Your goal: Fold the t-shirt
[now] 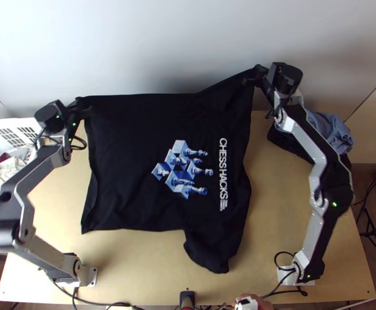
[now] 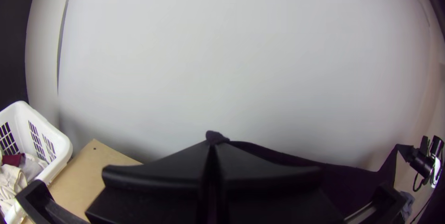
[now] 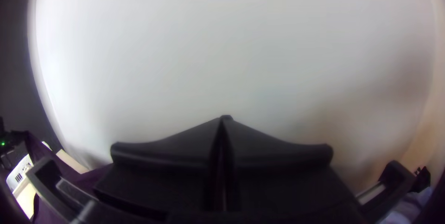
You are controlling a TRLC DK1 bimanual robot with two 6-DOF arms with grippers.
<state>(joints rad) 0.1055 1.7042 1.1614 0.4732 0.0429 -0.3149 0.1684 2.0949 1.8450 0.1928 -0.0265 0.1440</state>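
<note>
T-shirt (image 1: 123, 150) in left gripper (image 1: 80, 107) and right gripper (image 1: 256, 76)

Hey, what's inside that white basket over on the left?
In the white basket lie rumpled pale cloth and some dark red cloth. They cover whatever is beneath, so I can't tell what's further down.

Light wooden table (image 1: 281, 222), seen from above. Far right corner: bunched blue cloth (image 1: 335, 132) beside black cloth (image 1: 287, 143). Near left and right corners: arm bases (image 1: 91, 276). Near edge: black cables (image 1: 92, 302).
</note>
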